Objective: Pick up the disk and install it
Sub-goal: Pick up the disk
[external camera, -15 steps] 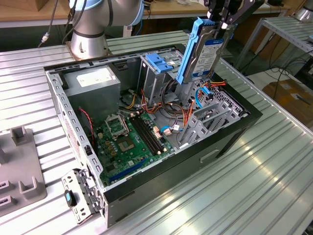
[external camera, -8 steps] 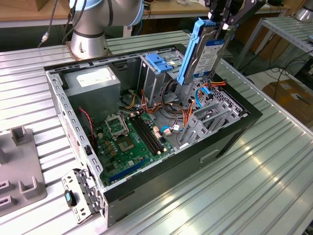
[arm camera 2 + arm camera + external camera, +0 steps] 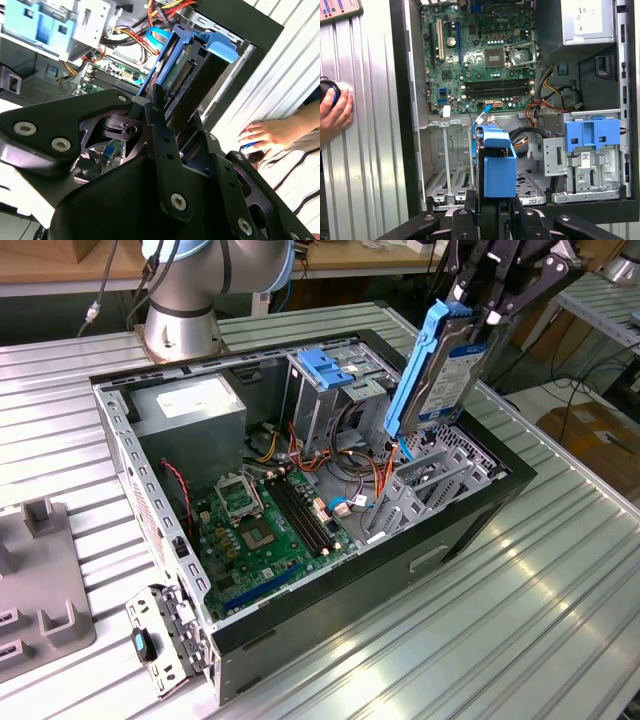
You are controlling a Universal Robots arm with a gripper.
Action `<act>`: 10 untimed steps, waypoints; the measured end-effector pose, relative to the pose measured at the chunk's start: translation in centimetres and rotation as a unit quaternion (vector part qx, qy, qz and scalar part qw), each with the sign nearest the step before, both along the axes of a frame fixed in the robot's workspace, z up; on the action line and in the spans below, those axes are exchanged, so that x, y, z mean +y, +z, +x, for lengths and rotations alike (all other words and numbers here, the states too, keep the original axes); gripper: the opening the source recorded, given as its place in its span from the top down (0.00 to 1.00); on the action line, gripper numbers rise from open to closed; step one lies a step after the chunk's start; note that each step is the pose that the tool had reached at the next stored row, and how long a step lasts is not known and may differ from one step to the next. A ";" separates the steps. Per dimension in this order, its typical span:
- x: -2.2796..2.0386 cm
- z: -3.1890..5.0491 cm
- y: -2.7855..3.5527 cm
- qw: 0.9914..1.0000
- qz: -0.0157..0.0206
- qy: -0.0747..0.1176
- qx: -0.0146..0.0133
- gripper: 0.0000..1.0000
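Note:
The disk (image 3: pixel 440 370) hangs on edge, tilted, above the open computer case (image 3: pixel 470 530) at the exterior view's right end, a blue rail along its side. My gripper (image 3: pixel 487 295) is shut on its upper end. In the second wrist view the black fingers (image 3: pixel 159 120) clamp the disk (image 3: pixel 192 70), with its connector edge and blue rail showing. In the first wrist view the disk (image 3: pixel 498 167) appears end-on over the case's empty metal drive bay (image 3: pixel 447 172), with the gripper (image 3: pixel 490 207) below it in that picture.
Inside the case are a green motherboard (image 3: pixel 265 520), a grey power-supply box (image 3: pixel 190 410) and a metal drive cage with a blue latch (image 3: pixel 325 365). Cables (image 3: pixel 350 505) lie near the bay. A person's hand (image 3: pixel 335 107) rests on the ribbed table beside the case.

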State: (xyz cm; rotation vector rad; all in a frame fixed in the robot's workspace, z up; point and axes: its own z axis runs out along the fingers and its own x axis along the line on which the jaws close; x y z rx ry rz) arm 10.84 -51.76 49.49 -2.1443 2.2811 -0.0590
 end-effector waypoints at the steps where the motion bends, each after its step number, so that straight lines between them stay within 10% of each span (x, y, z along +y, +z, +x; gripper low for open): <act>1: -0.01 0.00 0.01 1.000 0.000 0.000 0.000 0.65; 10: -0.08 0.00 0.02 1.000 0.000 0.000 0.000 0.65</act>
